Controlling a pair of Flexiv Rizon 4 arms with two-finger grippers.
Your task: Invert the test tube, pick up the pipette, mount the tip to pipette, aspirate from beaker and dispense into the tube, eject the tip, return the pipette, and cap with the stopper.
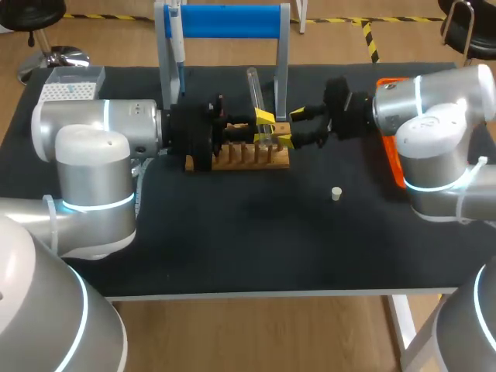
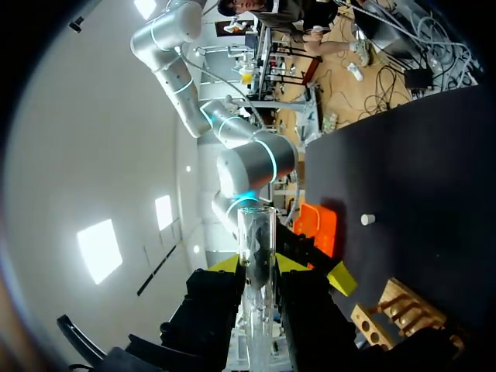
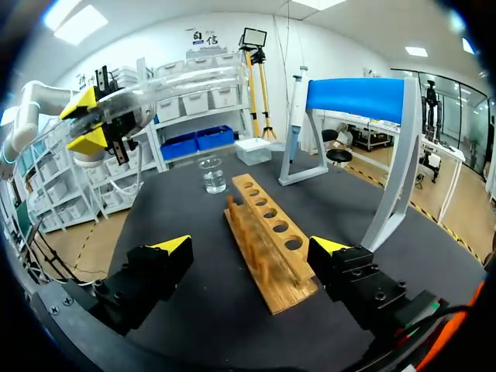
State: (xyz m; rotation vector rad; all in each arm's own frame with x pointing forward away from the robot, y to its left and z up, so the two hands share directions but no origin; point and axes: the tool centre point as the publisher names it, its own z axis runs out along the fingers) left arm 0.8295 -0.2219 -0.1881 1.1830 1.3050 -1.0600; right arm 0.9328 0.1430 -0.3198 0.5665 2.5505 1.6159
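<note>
Left pincer clamped on test tube, a finger on each side, glass running on ahead of the tips. Right pincer spread wide, holding nothing; wooden rack between and ahead of its fingers.

Black tabletop carries: wooden rack, blue-topped stand, white tip box, glass beaker, orange tray, small white stopper lying apart from the rest.
</note>
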